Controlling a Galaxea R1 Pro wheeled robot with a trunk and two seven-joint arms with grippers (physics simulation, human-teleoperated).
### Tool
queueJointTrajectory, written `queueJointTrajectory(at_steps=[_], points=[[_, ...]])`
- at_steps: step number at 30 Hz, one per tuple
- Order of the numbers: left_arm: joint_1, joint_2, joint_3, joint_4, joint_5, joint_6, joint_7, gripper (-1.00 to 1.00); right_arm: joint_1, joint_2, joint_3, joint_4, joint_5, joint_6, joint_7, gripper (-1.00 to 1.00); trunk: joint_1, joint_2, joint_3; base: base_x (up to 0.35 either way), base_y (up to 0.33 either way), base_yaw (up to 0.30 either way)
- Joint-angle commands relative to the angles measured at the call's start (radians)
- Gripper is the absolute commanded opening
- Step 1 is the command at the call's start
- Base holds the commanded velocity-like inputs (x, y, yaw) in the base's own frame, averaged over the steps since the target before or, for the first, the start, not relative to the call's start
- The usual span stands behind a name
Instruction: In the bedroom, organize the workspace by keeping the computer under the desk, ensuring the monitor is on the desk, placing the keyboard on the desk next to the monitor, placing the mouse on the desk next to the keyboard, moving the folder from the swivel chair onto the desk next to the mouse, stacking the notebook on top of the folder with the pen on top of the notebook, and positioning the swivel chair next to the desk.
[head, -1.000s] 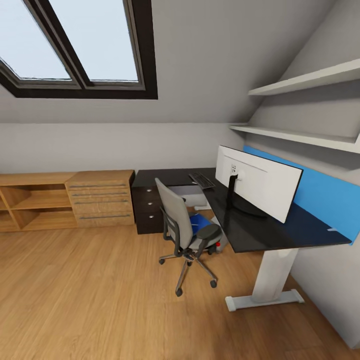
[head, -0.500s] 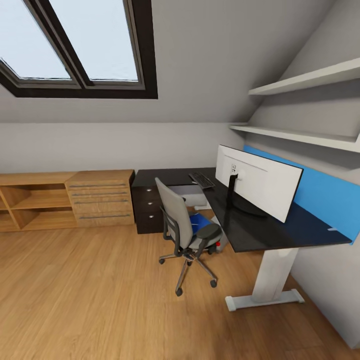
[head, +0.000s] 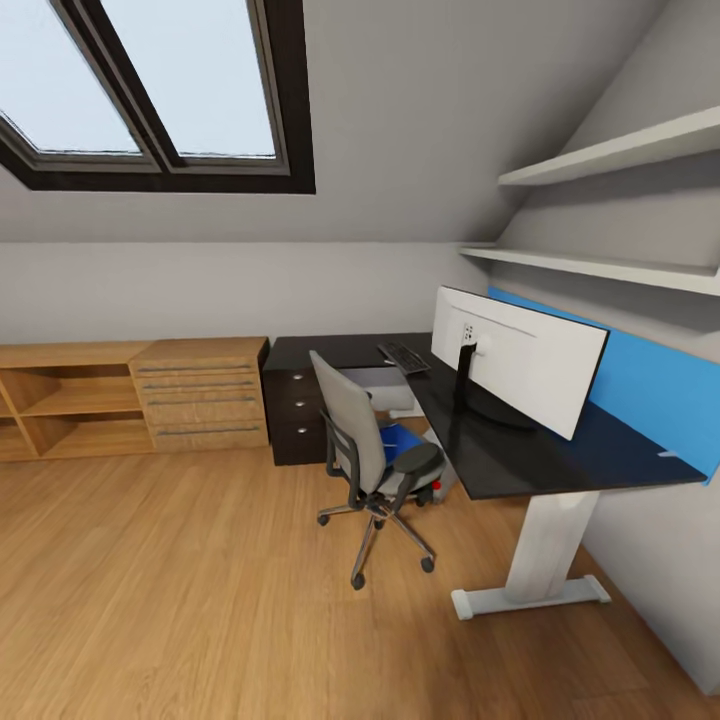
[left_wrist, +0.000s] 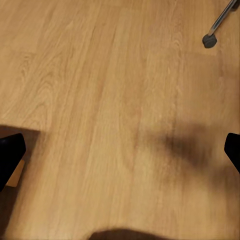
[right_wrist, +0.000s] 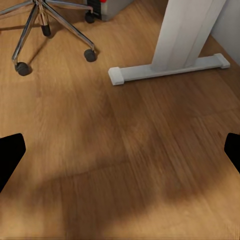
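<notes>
Folder (head: 397, 440) on swivel chair (head: 365, 447) seat (head view); both arms' fingers spread wide, empty

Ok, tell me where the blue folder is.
In the head view, the folder lies on the swivel chair seat, behind the backrest, beside the black desk.

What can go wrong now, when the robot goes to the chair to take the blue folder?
The swivel chair stands on wheels, so a bump may roll it away. The folder lies partly hidden behind the backrest and armrest, so reaching it may be awkward. The desk edge is close beside the seat and could block an arm.
</notes>
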Motion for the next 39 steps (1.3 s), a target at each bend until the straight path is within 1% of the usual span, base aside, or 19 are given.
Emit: queueJointTrajectory(at_steps=[1,11,22,31,39], points=[[-0.001,0.0,-0.002,0.0,0.006,-0.003,0.001,1.0,-0.001,0.0,-0.003,0.0,0.005,-0.002,-0.003,1.0,0.004,-0.008,-0.004,0.0,0.0,0.0],[-0.001,0.002,-0.001,0.0,0.006,-0.003,0.002,1.0,-0.001,-0.002,-0.008,-0.001,0.002,-0.004,-0.005,1.0,0.042,-0.078,-0.036,0.0,0.0,0.027],[-0.001,0.002,0.0,0.0,0.006,-0.003,0.004,1.0,-0.001,-0.002,-0.009,-0.002,0.002,-0.004,-0.007,1.0,0.084,-0.155,-0.071,0.0,0.0,0.246],[-0.001,0.004,0.0,0.0,0.006,-0.003,0.003,1.0,-0.001,-0.002,-0.008,-0.006,0.004,-0.004,-0.006,1.0,0.084,-0.155,-0.075,0.0,0.0,0.248],[-0.001,0.008,-0.001,0.0,0.006,-0.003,0.003,1.0,-0.001,-0.004,-0.007,-0.007,0.006,-0.002,-0.005,1.0,0.084,-0.155,-0.076,0.0,0.0,0.059]])
